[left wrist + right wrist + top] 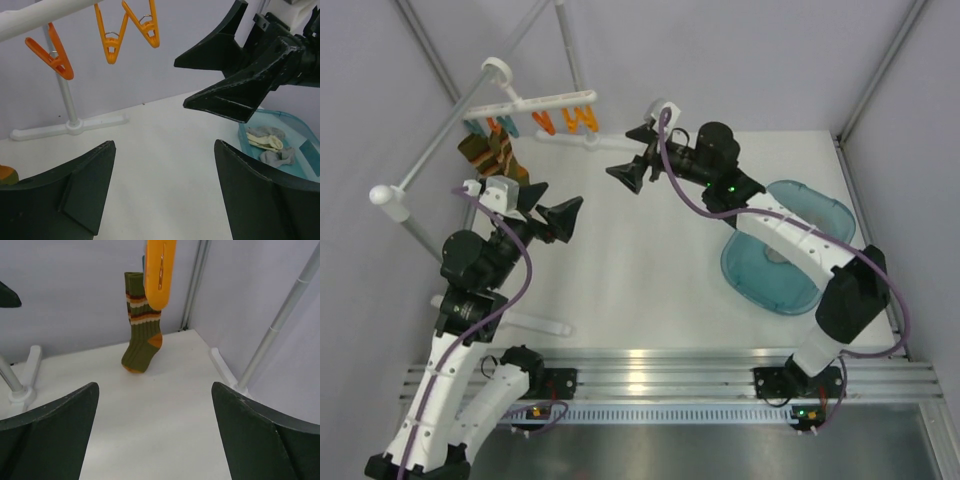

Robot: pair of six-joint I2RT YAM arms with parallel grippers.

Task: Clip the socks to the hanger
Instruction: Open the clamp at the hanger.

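Note:
The white hanger (558,100) hangs from the stand's rail at the back left, with orange clips (565,121) and blue clips (480,127). A pair of olive striped socks (496,155) hangs clipped at its left end; it also shows in the right wrist view (142,332) behind an orange clip (160,272). A grey sock (278,156) and a cream sock (266,142) lie in the teal basin (295,125). My left gripper (558,206) (165,145) is open and empty above the table. My right gripper (623,152) (155,386) is open and empty, facing the hanger.
The teal basin (820,215) sits at the right, partly under my right arm. The white stand's pole and foot (70,125) stand at the back, with a ball-ended rail (382,195) at the left. Grey walls close in the back and sides.

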